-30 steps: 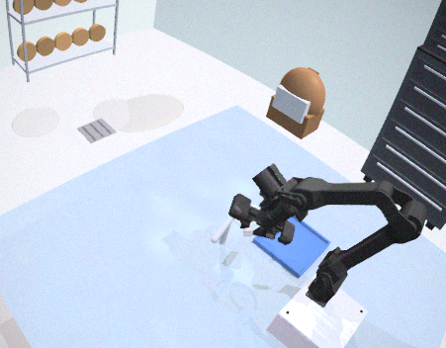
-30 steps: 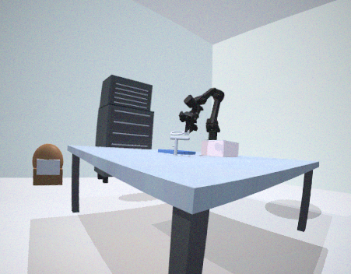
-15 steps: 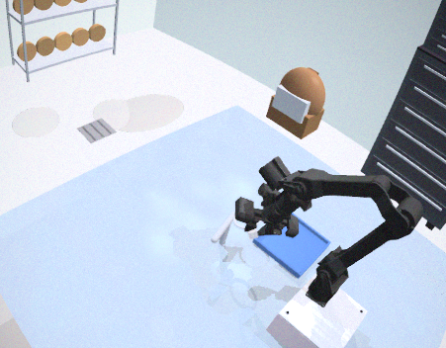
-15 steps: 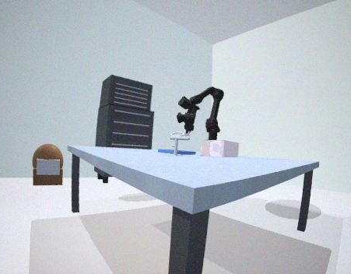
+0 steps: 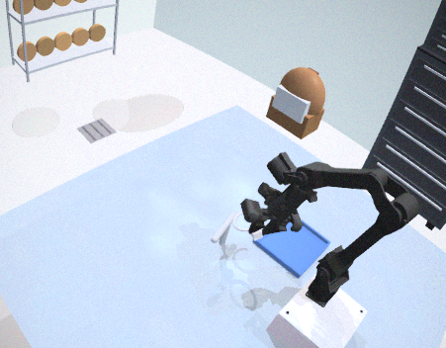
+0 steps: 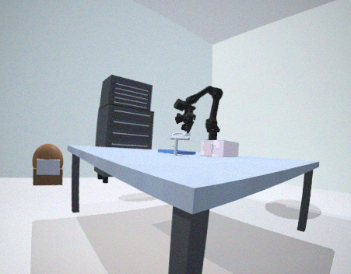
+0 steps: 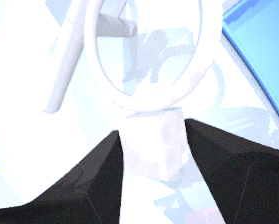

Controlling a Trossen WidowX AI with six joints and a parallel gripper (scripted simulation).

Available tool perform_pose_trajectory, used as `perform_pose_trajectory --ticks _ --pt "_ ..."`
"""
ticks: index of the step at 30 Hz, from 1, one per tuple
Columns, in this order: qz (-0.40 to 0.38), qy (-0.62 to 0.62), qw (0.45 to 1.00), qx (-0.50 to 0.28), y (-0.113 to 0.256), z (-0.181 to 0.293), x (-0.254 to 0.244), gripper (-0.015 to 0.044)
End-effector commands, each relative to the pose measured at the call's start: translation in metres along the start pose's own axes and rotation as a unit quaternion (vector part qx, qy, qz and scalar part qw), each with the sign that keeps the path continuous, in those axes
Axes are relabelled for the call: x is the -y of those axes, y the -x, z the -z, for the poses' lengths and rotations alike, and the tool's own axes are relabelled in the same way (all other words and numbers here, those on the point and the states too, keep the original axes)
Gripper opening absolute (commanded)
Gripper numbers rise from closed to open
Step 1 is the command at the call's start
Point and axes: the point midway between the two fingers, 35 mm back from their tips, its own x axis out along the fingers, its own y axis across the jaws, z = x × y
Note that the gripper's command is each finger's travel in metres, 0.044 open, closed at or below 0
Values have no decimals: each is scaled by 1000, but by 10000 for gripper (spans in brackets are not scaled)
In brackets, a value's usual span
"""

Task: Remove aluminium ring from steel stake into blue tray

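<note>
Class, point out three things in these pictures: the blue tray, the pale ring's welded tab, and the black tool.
Blue tray [image 5: 299, 253] [image 6: 164, 151] [image 7: 264, 89]: top, floor; exterior, side; wrist, near edge.
Welded tab [image 7: 154, 142]: wrist, its broad face.

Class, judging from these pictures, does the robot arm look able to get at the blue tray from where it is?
Probably yes. The arm's jaws grip the ring's tab, and the blue tray lies close beside the stake, with nothing visible standing in it.
</note>
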Motion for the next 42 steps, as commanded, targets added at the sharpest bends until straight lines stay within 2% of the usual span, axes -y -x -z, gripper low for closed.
perform_pose_trajectory --ticks 1,17,32,35,42 --pt "-18 24 999 -18 2 -1 2 0" --pt "-98 105 988 -51 15 -5 9 0" --pt "-186 172 967 -39 33 -13 15 0" --pt "-171 166 970 -40 31 -13 17 0" --pt "-151 167 974 -41 24 -34 107 0"
